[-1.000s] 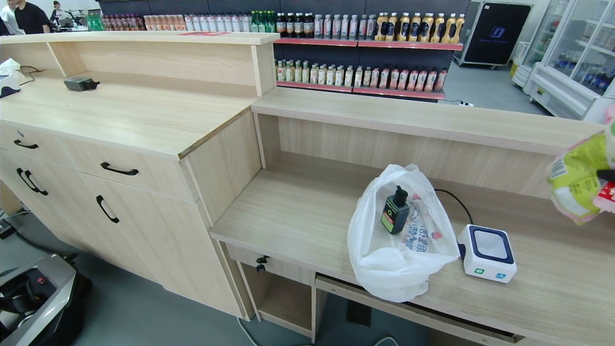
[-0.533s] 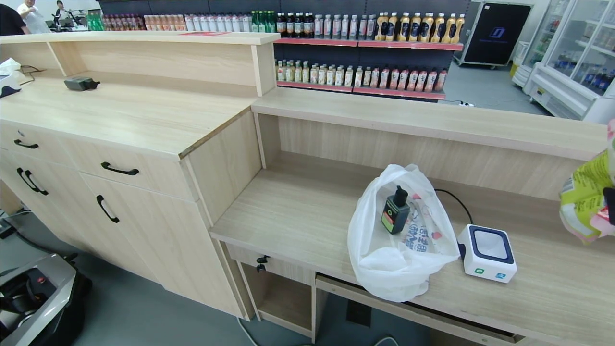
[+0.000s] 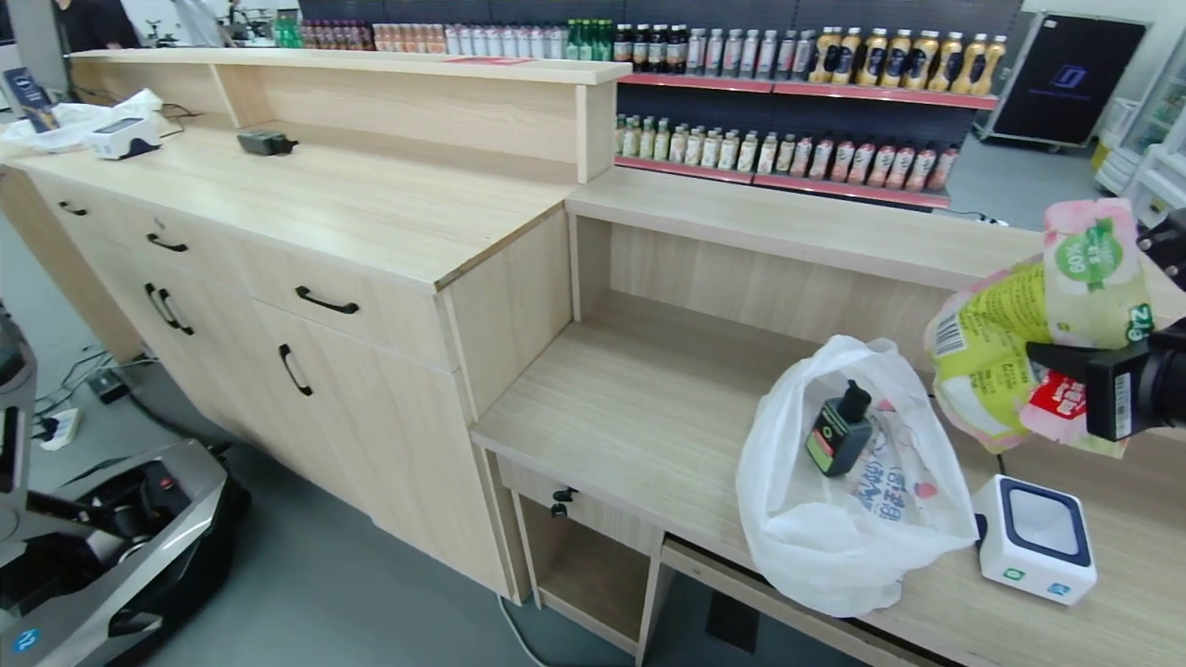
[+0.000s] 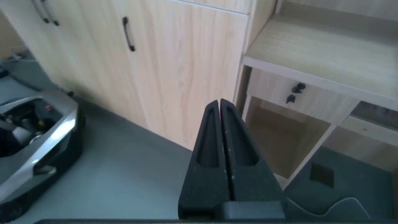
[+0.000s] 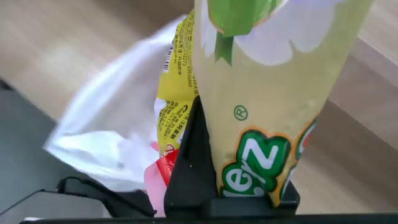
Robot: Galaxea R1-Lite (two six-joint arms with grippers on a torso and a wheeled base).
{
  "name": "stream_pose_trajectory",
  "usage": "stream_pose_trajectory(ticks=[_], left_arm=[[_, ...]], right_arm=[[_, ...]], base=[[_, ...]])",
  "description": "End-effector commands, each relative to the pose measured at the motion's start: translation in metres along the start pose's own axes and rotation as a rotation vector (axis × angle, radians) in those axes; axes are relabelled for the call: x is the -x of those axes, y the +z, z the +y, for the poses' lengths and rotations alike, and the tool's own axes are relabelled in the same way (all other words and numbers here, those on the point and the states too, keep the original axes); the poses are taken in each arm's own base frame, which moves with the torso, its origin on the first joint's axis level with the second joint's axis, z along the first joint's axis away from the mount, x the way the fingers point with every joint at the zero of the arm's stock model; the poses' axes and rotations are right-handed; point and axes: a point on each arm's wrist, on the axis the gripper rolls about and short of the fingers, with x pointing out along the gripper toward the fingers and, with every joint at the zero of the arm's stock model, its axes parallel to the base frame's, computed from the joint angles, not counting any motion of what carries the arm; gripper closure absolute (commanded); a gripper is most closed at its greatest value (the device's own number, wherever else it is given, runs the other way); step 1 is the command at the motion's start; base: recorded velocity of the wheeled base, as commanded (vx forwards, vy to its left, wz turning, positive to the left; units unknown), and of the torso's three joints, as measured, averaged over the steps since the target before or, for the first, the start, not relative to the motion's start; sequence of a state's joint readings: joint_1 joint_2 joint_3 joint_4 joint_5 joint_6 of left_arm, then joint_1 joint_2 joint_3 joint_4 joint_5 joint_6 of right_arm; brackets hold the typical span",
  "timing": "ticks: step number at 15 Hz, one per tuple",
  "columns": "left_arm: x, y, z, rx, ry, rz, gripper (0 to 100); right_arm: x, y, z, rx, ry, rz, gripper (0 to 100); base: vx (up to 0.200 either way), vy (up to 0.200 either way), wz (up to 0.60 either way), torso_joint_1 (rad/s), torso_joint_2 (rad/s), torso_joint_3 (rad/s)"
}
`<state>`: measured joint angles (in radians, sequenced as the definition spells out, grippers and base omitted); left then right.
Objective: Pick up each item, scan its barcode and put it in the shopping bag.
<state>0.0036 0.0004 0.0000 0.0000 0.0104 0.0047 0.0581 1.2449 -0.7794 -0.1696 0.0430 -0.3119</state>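
My right claw [image 3: 1075,361] is clamped on 1 snack packet [image 3: 1010,315], held above the counter [image 3: 630,398]. The packet's long axis runs up-down. The scanner [image 3: 1036,537] lies below, toward the front edge, with the shopping bag [image 3: 852,519] touching its left. My left claw [image 4: 219,109] is closed and empty.

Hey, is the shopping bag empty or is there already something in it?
Not empty. The shopping bag is open on the counter, with a dark pump bottle inside it.

Wooden shop checkout [image 3: 741,218], drink shelves [image 3: 834,90] behind.
Well left of the right claw [image 3: 1093,306]: a cabinet [image 3: 389,398] with black handles [image 3: 326,301], a small black device [image 3: 264,143] on its tabletop [image 3: 371,204]. Bottles [image 3: 788,153] fill the drink shelves beyond the claw.
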Motion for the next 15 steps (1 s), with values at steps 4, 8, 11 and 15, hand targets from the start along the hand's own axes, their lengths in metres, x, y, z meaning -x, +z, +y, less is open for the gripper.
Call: stream_pose_trajectory(ticks=[4, 8, 11, 15], left_arm=[[0.0, 0.0, 0.0, 0.0, 0.001, 0.0, 100], [0.0, 0.0, 0.0, 0.0, 0.001, 0.0, 100], [0.0, 0.0, 0.0, 0.0, 0.001, 0.0, 100], [0.0, 0.0, 0.0, 0.0, 0.001, 0.0, 100]], right_arm=[[-0.055, -0.035, 0.003, -0.016, 0.097, 0.199, 100], [-0.075, -0.056, -0.002, -0.035, 0.098, 0.307, 100], [-0.085, -0.064, 0.0, -0.038, 0.111, 0.34, 100], [-0.108, -0.075, 0.003, -0.044, 0.157, 0.297, 100]], base=[[0.0, 0.0, 0.0, 0.0, 0.0, 0.0], [0.0, 0.0, 0.0, 0.0, 0.0, 0.0], [0.0, 0.0, 0.0, 0.0, 0.0, 0.0], [0.0, 0.0, 0.0, 0.0, 0.0, 0.0]])
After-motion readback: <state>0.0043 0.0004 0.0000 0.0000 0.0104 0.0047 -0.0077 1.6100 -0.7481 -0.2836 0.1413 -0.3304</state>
